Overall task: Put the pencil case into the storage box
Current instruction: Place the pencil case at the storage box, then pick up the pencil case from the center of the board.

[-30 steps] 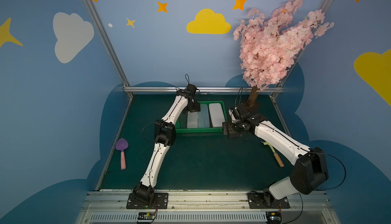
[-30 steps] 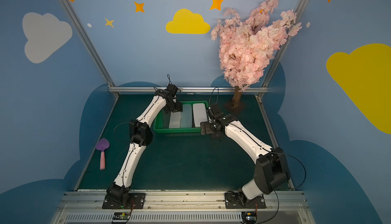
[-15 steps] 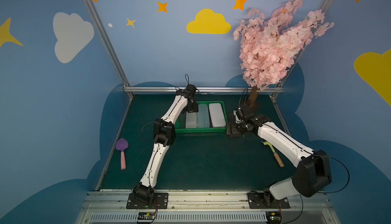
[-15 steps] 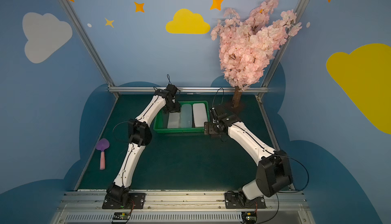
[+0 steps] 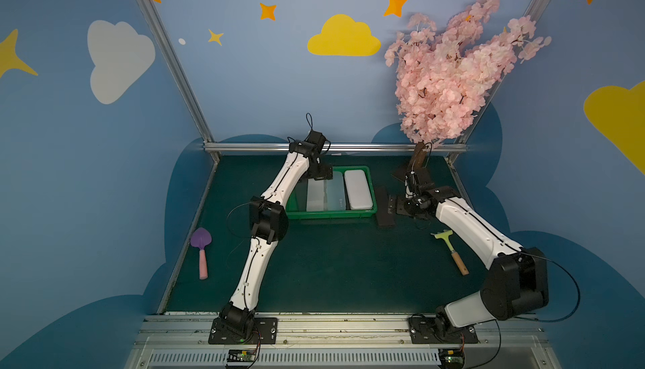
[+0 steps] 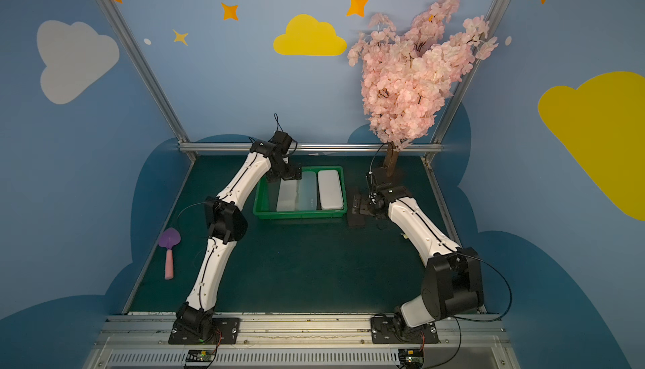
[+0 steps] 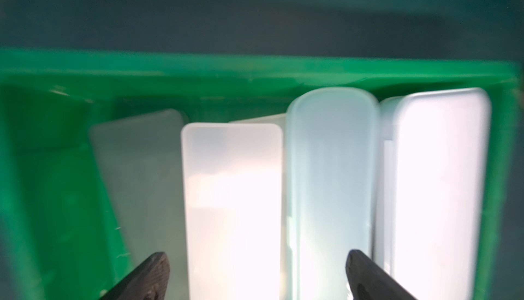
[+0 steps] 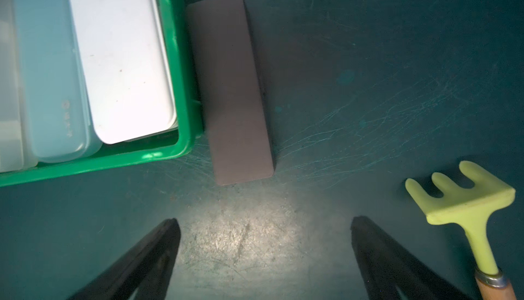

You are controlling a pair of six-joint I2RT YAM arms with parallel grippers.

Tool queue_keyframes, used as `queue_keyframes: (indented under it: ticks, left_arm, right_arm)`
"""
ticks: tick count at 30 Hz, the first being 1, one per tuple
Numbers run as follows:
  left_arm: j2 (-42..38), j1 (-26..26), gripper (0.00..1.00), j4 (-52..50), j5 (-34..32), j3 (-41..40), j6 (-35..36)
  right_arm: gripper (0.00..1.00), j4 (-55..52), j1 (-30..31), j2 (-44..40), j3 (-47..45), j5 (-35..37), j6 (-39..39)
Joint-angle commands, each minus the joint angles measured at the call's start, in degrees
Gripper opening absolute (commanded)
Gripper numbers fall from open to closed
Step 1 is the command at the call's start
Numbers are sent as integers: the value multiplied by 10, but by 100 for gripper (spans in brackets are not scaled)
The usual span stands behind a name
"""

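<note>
Dark pencil case point(image 5: 384, 206) lies on the worktop point(image 5: 331, 262) just right of the green storage box point(image 5: 331, 214), long side running up the frame, close in front of the nearer right claw point(image 8: 265, 222), wide open and empty.

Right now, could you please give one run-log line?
left gripper: open over storage box | right gripper: open, empty | pale cases: in box | dark case: beside box
</note>
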Motion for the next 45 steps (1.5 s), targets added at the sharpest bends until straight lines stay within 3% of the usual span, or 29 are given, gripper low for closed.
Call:
queue_keyframes:
  ticks: [1, 10, 14, 20, 23, 31, 45]
  left_arm:
    - [-82, 2, 100, -26, -21, -5, 1]
    - [-240, 11, 100, -31, -69, -192, 18]
    - [-315, 26, 100, 0, -72, -300, 19]
    - [-377, 37, 100, 14, -75, -391, 25]
    - [-397, 42, 100, 16, -77, -418, 28]
    - [-426, 50, 100, 16, -83, -456, 33]
    - [-452, 53, 100, 18, -88, -491, 35]
  right_arm:
    - [99, 17, -13, 36, 3, -25, 9]
    - [99, 11, -12, 138, 50, -54, 11]
    - [99, 25, 5, 148, 38, -52, -19]
    - [99, 58, 33, 150, 12, -41, -97]
    - [99, 68, 50, 155, 5, -30, -151]
    - [99, 53, 60, 191, 53, -27, -196]
    - [98, -3, 56, 251, 101, 14, -228]
